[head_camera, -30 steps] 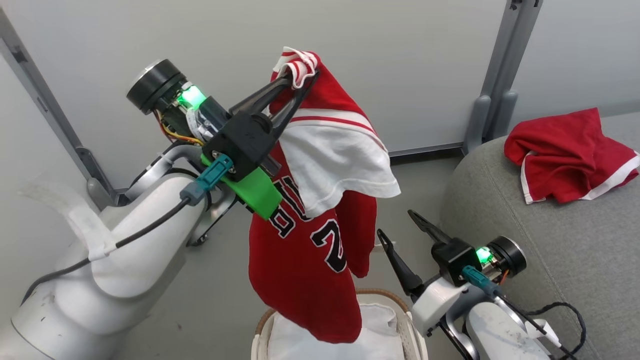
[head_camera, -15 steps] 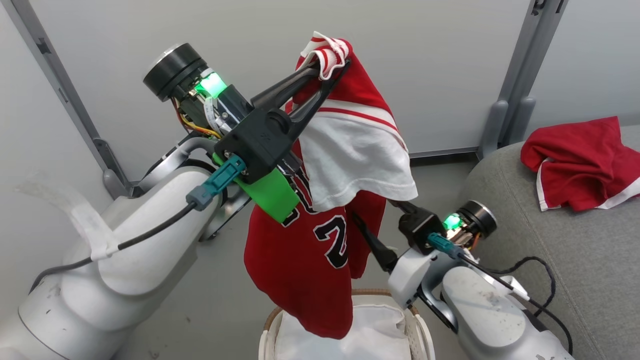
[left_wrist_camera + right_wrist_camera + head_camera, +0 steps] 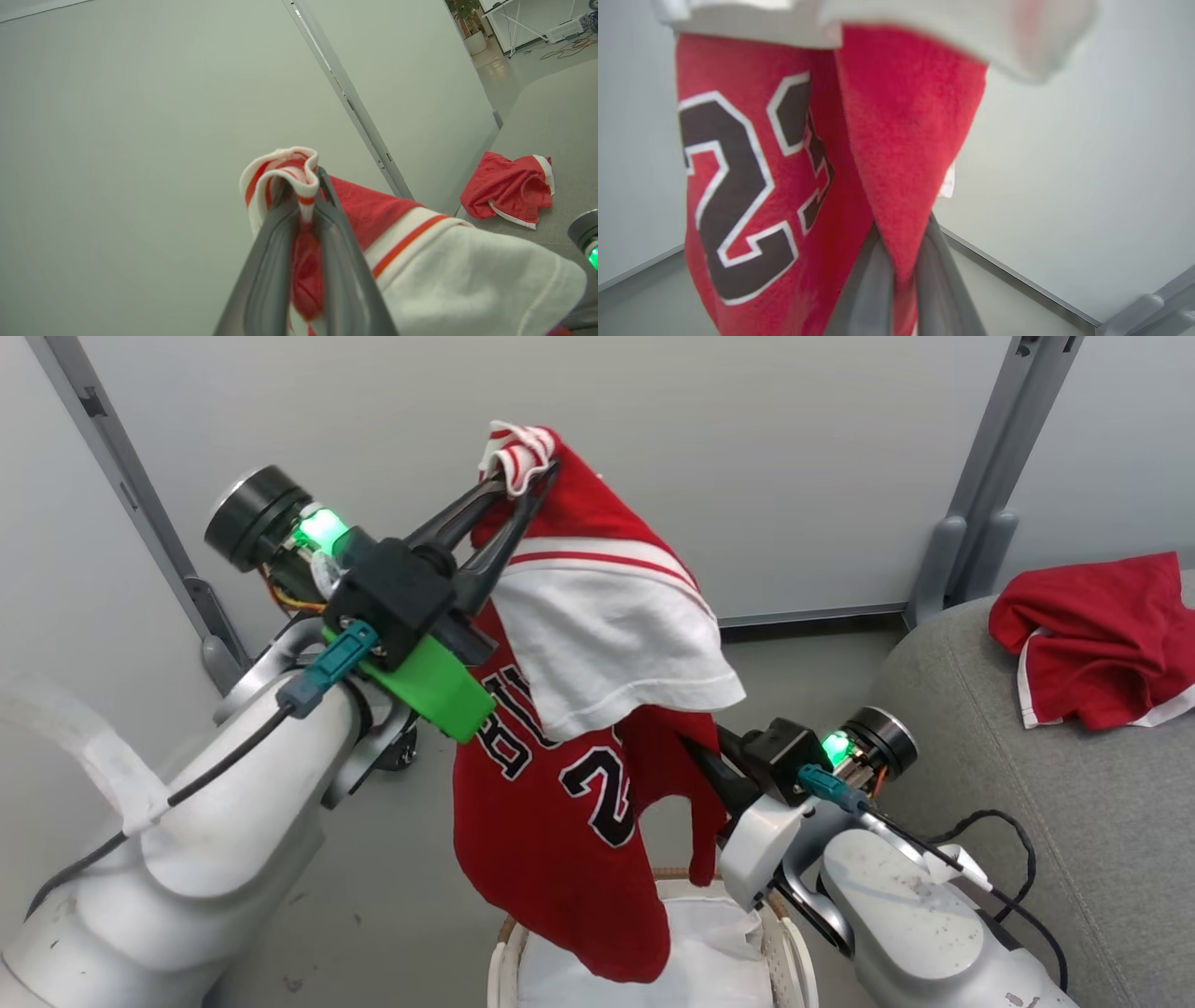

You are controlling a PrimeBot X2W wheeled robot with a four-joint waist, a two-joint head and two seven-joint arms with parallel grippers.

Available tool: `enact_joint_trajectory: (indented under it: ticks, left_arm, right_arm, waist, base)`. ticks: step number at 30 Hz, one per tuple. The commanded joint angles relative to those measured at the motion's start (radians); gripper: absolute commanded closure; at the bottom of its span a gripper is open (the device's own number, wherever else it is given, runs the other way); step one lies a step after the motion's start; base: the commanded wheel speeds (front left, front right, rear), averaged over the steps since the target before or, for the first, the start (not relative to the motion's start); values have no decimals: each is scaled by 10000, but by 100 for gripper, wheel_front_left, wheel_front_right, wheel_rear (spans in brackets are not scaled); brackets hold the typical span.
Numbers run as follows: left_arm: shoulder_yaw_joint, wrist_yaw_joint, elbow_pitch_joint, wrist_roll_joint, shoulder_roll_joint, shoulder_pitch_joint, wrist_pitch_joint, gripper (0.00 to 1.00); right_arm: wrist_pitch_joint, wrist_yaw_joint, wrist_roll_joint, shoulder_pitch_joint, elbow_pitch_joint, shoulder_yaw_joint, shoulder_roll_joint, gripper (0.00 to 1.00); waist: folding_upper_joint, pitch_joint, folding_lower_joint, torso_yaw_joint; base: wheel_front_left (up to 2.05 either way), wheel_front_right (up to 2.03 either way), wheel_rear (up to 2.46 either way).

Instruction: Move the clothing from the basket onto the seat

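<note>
The left gripper (image 3: 528,482) is raised high in front of the pale wall panel (image 3: 747,448). Its jaws are clamped on the striped trim of the red-and-white jersey (image 3: 560,840). The jersey hangs from that grip in the air, and its lower hem dangles over the white cloth liner (image 3: 719,943) of the laundry basket (image 3: 787,959). In the right wrist view, the right gripper (image 3: 903,226) has its two fingers drawn close, with a hanging red fold of the jersey pinched between them, just beside the black number. The red shorts (image 3: 1092,635) lie crumpled on the grey seat (image 3: 1027,821), well apart from the basket
</note>
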Motion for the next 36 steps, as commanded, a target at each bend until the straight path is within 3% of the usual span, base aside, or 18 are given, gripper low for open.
enact_joint_trajectory:
  ticks: [1, 6, 11, 12, 13, 14, 15, 16, 17, 25, 36]
  left_arm:
    - [114, 120, 125, -118, 130, 295, -79, 100]
    - [262, 388, 572, -427, 248, 909, -261, 100]
    - [336, 598, 914, -788, 19, 1628, -471, 100]
    - [342, 637, 955, -852, -49, 1767, -508, 93]
    - [344, 710, 1083, -990, -226, 2119, -609, 57]
    - [341, 733, 1141, -1034, -313, 2267, -617, 41]
    - [341, 781, 1204, -1088, -426, 2445, -672, 17]
    - [359, 806, 1248, -1146, -534, 2597, -707, 5]
    - [376, 847, 1301, -1208, -674, 2774, -704, 0]
    - [550, 895, 1600, -1380, -1649, 4071, -780, 0]
    - [1179, 511, 2270, -913, -2493, 5422, -776, 0]
  right_arm:
    - [-19, -14, -21, 174, -159, -143, -60, 100]
    - [-19, -14, -246, 400, -643, -605, -119, 100]
    - [-19, -14, -449, 438, -1098, -1142, -137, 100]
    - [-19, -14, -482, 440, -1179, -1233, -129, 100]
    - [-19, -14, -568, 449, -1342, -1474, -105, 100]
    - [-19, -14, -595, 445, -1406, -1565, -99, 100]
    - [-19, -14, -648, 440, -1477, -1673, -83, 100]
    - [-19, -14, -674, 439, -1525, -1757, -71, 100]
    - [-19, -14, -715, 437, -1588, -1864, -59, 100]
    - [-19, -14, -959, 370, -1984, -2687, 5, 100]
    - [-21, -14, -1553, 130, -2742, -4251, 41, 100]
  waist:
    - [-1, 24, 0, -61]
    - [-1, 67, 0, -226]
    - [-1, 87, 0, -372]
    - [-1, 92, 0, -393]
    - [-1, 104, 0, -437]
    - [-1, 109, 0, -454]
    - [-1, 118, 0, -473]
    - [-1, 125, 0, -488]
    - [-1, 133, 0, -505]
    - [-1, 202, 0, -641]
    - [-1, 303, 0, -893]
  base:
    - [0, 0, 0]
    - [0, 0, 0]
    - [0, 0, 0]
    - [0, 0, 0]
    - [0, 0, 0]
    - [0, 0, 0]
    - [0, 0, 0]
    - [0, 0, 0]
    - [0, 0, 0]
    - [0, 0, 0]
    - [0, 0, 0]
